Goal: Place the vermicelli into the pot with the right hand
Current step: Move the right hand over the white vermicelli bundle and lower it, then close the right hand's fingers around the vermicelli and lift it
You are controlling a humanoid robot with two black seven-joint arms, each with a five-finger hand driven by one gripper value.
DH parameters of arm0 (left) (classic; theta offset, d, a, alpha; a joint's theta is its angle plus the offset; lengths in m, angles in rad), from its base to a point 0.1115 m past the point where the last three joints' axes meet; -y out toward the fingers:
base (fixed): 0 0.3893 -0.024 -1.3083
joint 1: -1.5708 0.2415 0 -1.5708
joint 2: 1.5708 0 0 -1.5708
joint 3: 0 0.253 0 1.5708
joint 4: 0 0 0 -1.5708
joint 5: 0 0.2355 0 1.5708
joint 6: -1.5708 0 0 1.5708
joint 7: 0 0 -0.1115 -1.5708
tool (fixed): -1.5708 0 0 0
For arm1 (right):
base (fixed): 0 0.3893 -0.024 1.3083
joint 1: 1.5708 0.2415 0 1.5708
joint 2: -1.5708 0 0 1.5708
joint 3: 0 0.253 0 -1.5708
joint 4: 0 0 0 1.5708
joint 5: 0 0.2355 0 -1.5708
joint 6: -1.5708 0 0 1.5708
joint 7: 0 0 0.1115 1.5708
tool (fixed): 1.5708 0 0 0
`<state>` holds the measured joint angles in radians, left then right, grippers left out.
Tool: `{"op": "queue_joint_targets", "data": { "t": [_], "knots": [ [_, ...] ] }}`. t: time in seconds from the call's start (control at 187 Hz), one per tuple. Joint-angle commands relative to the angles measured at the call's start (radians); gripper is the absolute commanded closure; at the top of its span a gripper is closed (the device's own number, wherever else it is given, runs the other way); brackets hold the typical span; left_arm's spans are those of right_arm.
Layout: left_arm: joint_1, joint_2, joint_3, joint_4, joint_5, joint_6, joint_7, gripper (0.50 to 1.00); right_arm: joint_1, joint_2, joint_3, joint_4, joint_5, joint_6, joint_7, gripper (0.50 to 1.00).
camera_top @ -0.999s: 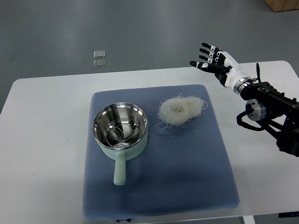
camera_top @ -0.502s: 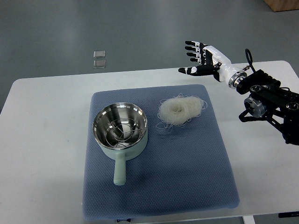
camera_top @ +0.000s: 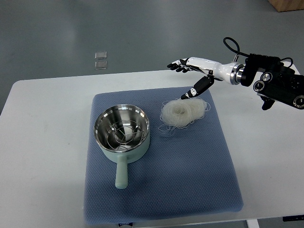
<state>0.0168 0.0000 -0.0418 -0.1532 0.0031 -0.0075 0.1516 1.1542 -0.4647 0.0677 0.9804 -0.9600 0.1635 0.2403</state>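
A loose nest of white vermicelli (camera_top: pixel 183 112) lies on the blue mat (camera_top: pixel 161 190), right of the pot. The pot (camera_top: pixel 122 133) is pale green with a steel inside, a wire rack in it and its handle pointing toward me. My right hand (camera_top: pixel 187 78) reaches in from the right, fingers spread and empty. It hovers over the far edge of the mat just above and behind the vermicelli. Its thumb (camera_top: pixel 194 90) points down toward the noodles without clearly touching them. The left arm does not show.
The mat lies on a white table (camera_top: pixel 42 142). Two small clear squares (camera_top: pixel 100 60) lie on the grey floor beyond the table. A brown box corner (camera_top: pixel 287 4) shows at the top right.
My right hand has moved left and down from beyond the table's far right to just over the vermicelli, turning flatter with the thumb pointing down. The vermicelli and pot have not moved.
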Motion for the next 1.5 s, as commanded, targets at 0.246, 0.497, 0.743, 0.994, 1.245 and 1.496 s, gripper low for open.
{"op": "queue_joint_targets", "data": {
  "t": [0.246,0.497,0.743,0.994,1.245,1.496],
  "knots": [
    [-0.001,0.0,-0.001,0.001,0.0,0.0,0.0,0.5,0.082,0.047,-0.177,-0.008,-0.054,0.005,0.001,0.579],
    [-0.008,0.0,0.0,0.003,0.0,0.0,0.0,0.5,0.082,0.044,-0.198,-0.009,-0.054,0.013,0.001,0.581],
    [-0.008,0.0,0.0,0.003,-0.002,0.003,0.0,0.5,0.079,0.047,-0.198,-0.043,-0.065,0.024,-0.001,0.579],
    [-0.008,0.0,0.0,0.003,0.0,0.004,0.0,0.5,0.079,0.072,-0.233,-0.086,-0.19,0.022,-0.004,0.579],
    [-0.008,0.0,0.0,0.003,0.0,0.004,0.0,0.5,0.079,0.123,-0.276,-0.092,-0.224,0.016,-0.007,0.579],
    [-0.008,0.0,0.0,0.003,0.0,0.004,0.0,0.5,0.07,0.179,-0.309,-0.174,-0.244,-0.005,-0.01,0.581]
  ]
}}
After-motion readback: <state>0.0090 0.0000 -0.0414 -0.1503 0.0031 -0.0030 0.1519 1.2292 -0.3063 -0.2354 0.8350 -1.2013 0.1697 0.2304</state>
